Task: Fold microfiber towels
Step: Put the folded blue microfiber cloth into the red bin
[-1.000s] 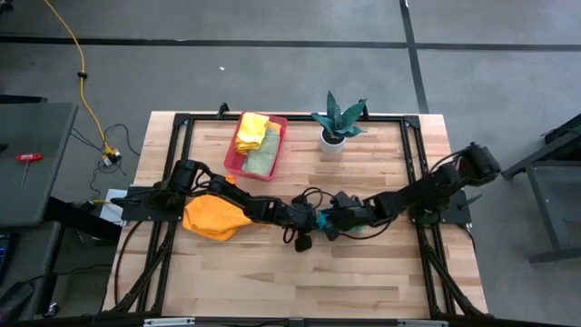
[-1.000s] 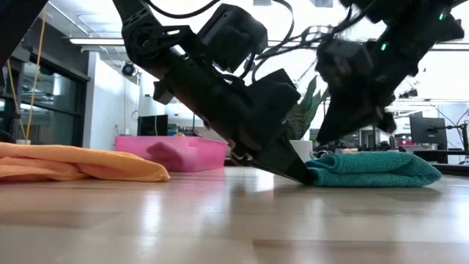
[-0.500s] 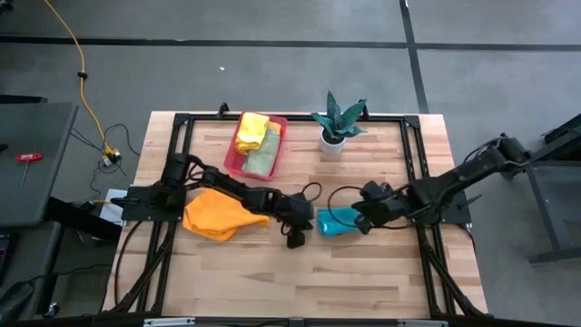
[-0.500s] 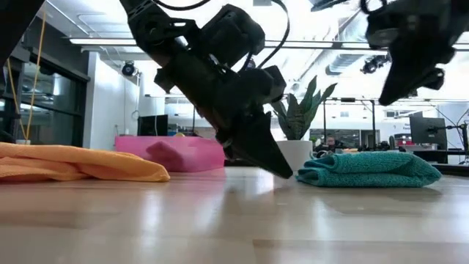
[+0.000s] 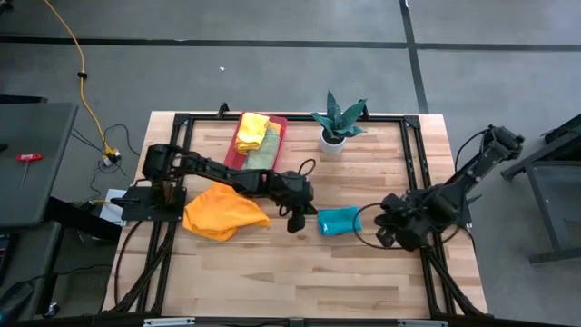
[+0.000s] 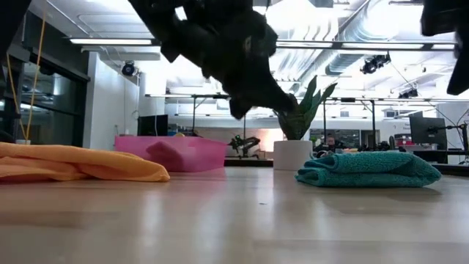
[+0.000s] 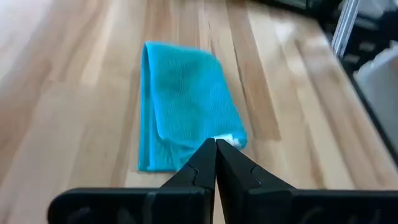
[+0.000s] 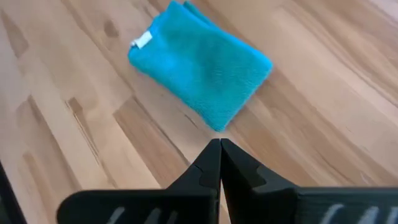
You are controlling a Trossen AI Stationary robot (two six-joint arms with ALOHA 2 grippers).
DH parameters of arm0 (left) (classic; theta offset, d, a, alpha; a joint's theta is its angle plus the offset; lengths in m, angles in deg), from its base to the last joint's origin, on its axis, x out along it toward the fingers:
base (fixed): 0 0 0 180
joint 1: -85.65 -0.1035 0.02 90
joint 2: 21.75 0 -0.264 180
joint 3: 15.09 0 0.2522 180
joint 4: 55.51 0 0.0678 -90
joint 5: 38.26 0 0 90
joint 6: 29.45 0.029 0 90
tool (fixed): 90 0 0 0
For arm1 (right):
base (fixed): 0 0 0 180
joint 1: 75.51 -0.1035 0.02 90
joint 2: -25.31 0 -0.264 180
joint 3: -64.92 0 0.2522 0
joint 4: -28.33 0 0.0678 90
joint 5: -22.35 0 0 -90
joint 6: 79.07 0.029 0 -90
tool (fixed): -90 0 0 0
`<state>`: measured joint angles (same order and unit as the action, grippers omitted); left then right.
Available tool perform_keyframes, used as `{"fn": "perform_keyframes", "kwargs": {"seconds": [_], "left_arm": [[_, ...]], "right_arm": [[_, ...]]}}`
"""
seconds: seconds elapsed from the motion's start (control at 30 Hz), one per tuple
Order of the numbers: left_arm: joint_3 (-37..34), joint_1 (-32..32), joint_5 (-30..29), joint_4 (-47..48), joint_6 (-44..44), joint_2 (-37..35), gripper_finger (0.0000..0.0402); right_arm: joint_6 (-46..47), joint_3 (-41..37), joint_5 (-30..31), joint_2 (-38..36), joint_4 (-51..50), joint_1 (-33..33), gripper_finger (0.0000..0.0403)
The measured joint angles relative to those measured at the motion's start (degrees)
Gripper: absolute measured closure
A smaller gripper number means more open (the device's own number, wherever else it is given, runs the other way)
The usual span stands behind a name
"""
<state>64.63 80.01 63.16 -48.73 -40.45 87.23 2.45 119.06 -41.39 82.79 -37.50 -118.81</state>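
Lying folded into a small, thick rectangle at the centre-right of the high view, the teal microfiber towel (image 5: pixel 338 220) sits loose on the wooden counter (image 5: pixel 272 272). Just to its left the left claw (image 5: pixel 292 223) hangs pinched shut and empty; to its right, apart from it, the right claw (image 5: pixel 385 236) is likewise shut with nothing in it. Left of centre sprawls the crumpled orange microfiber towel (image 5: pixel 222 213), probably light, limp and clingy; best pinched at two corners. Farther back, the pink plastic tray (image 5: pixel 283 124) holds yellow and light green towels.
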Motion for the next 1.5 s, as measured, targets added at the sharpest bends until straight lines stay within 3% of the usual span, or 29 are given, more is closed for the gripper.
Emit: {"fn": "perform_keyframes", "kwargs": {"seconds": [0.13,0.27,0.53,0.7,1.0,1.27,1.5], "left_arm": [[3.2,-0.1,-2.1,3.8,-3.6,-0.3,0.0381],[11.7,-0.8,-2.9,11.9,-3.4,3.2,0.0329],[28.3,-3.1,-2.0,23.5,-3.5,14.1,0.0200],[34.1,-3.9,1.2,25.5,-3.8,20.4,0.0147],[36.3,-2.2,0.8,23.3,-4.3,26.9,0.0138],[36.3,-0.3,-0.7,23.5,-1.7,28.4,0.0139],[36.4,1.9,-5.9,25.6,1.3,28.8,0.0187]], "right_arm": [[7.6,0.0,4.6,-2.2,-4.0,-4.5,0.0403],[10.4,0.0,7.8,-3.1,-5.1,-6.5,0.0403],[10.3,0.0,7.8,-3.2,-4.4,-6.7,0.0403],[10.0,0.0,7.7,-3.1,-4.2,-6.6,0.0403],[10.1,0.0,7.6,-3.1,-3.8,-6.6,0.0403],[10.1,0.0,7.7,-3.1,-3.7,-6.6,0.0403],[10.1,0.0,8.2,-3.1,-3.7,-6.6,0.0403]]}}
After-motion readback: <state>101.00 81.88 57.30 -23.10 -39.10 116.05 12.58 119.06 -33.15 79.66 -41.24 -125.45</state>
